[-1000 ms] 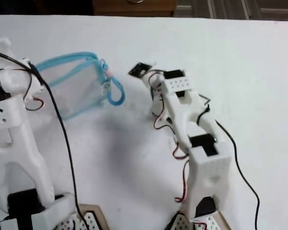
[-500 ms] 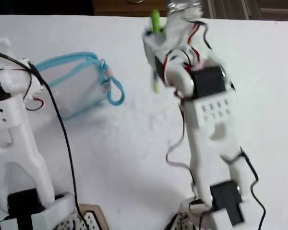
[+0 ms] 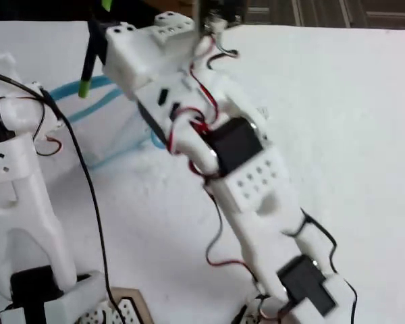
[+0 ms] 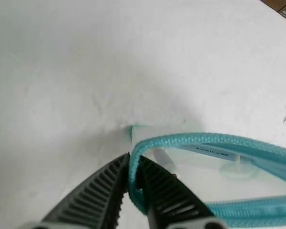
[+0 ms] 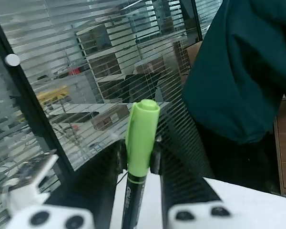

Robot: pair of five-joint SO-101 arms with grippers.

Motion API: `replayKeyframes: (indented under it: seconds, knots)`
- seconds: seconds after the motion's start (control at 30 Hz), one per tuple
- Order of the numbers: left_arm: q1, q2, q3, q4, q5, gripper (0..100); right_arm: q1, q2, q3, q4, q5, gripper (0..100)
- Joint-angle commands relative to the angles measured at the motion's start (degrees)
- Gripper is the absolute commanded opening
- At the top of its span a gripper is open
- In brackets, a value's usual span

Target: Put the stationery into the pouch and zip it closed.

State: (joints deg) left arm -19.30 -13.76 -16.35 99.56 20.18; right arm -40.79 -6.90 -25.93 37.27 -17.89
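Observation:
My right gripper is shut on a green-capped marker with a black barrel. In the high view the right arm stretches across to the far left and holds the marker nearly upright, green end down, just above the pouch. The pouch is translucent with teal edging and lies on the table, partly hidden behind the right arm. My left gripper is shut on the pouch's teal rim at its corner. The left arm stands at the left edge.
The white table is bare to the right of the arms. A black cable runs down from the left arm. A person in dark green clothing is behind the table in the right wrist view.
The right arm rose from the middle of the table with the marker and swung left, ending above the pouch. The left arm and the pouch stayed put.

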Motion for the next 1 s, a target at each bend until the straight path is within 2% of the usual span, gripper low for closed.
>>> replayKeyframes:
  seconds: [0.0,0.23,0.5,0.57,0.7,0.77,0.97]
  knots:
    - [-0.04,1.36,-0.97,-0.53,-0.35,2,1.45,4.00,-2.11,-3.38,-0.26,1.8]
    - [-0.22,1.36,-0.97,-0.79,-0.35,2,2.68,10.24,0.79,-3.38,4.92,1.8]
    - [-0.22,1.45,-0.97,-0.88,-0.35,2,-1.63,3.03,15.21,-3.47,13.54,3.3]
    - [-0.04,1.36,-1.05,-0.97,-0.35,2,-2.33,0.31,18.55,-3.56,13.45,10.7]
    - [-0.04,1.45,-1.05,-0.97,-0.35,2,-2.59,-4.09,21.19,-3.47,13.27,33.9]
    - [-0.04,1.54,-1.05,-0.97,-0.35,2,-2.33,-5.67,21.01,-3.47,13.36,40.6]
    - [-0.04,1.63,-1.05,-0.97,-0.35,2,4.18,-8.57,20.92,-3.56,13.10,35.7]
